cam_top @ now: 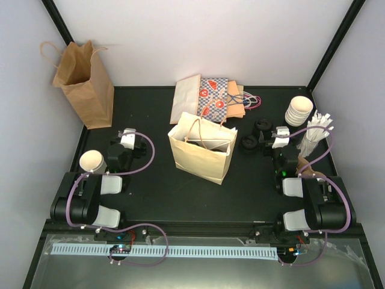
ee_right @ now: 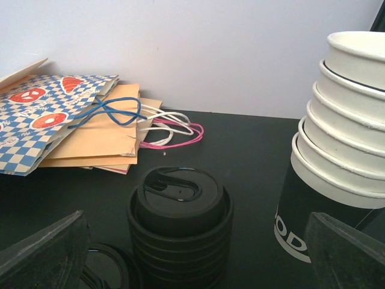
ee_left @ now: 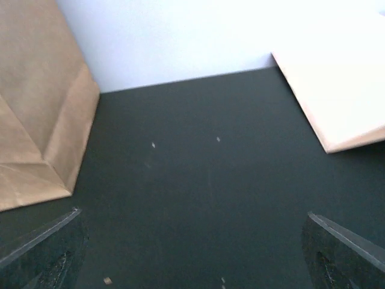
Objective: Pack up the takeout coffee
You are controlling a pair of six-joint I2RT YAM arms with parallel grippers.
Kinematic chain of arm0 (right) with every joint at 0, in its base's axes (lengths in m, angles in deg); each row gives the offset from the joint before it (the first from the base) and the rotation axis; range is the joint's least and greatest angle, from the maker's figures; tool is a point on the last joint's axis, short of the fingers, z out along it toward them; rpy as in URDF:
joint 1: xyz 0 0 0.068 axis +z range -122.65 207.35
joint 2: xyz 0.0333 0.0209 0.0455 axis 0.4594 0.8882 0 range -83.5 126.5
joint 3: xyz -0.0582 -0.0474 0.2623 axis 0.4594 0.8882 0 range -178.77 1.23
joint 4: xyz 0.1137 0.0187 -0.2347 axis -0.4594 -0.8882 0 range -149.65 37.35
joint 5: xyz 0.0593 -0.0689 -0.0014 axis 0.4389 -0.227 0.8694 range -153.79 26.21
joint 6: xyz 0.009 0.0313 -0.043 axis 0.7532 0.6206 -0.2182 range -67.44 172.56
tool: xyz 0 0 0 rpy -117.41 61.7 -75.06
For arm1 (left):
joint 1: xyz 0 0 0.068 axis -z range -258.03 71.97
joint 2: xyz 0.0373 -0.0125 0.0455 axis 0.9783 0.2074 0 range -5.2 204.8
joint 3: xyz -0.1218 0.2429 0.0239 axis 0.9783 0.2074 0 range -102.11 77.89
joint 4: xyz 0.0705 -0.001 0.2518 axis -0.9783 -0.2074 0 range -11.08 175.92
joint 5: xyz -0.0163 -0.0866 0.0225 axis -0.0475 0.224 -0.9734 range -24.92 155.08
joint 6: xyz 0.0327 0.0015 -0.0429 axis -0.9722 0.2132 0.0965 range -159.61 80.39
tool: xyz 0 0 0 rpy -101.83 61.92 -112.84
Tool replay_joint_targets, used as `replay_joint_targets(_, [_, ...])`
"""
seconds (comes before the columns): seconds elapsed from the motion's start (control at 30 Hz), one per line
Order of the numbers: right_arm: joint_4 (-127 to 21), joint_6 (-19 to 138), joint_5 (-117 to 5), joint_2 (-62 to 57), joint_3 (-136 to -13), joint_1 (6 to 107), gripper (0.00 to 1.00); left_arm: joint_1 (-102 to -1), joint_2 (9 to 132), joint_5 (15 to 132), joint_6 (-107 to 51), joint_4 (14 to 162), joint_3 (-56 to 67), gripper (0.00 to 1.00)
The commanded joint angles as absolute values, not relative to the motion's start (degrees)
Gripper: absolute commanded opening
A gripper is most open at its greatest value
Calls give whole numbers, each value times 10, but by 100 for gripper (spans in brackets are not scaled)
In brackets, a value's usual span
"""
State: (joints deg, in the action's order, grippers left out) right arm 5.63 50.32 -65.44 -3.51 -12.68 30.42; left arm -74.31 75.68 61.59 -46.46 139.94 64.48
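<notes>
Matte black table (cam_top: 150, 192), plain white walls (cam_top: 180, 36) on three sides, left gripper (ee_left: 192, 259) and right gripper (cam_top: 269, 137) both spread apart, empty.

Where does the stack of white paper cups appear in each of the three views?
Top external: the stack of white cups stands at the far right, toward the back.
Left wrist: not in it.
Right wrist: the stack of white cups fills the right edge, from the top down past the middle.
Shared landmark: the stack of black lids, just left of the cups in both of those views.
</notes>
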Motion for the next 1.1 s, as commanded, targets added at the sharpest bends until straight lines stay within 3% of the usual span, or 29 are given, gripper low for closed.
replay_joint_targets(0.0, [82,507,-671,-36,-134,300,100,-762,752,632,-438,1436,614,99])
replay_joint_targets(1.07, [76,507,-670,-36,-138,301,100,-762,741,632,-434,1392,601,99])
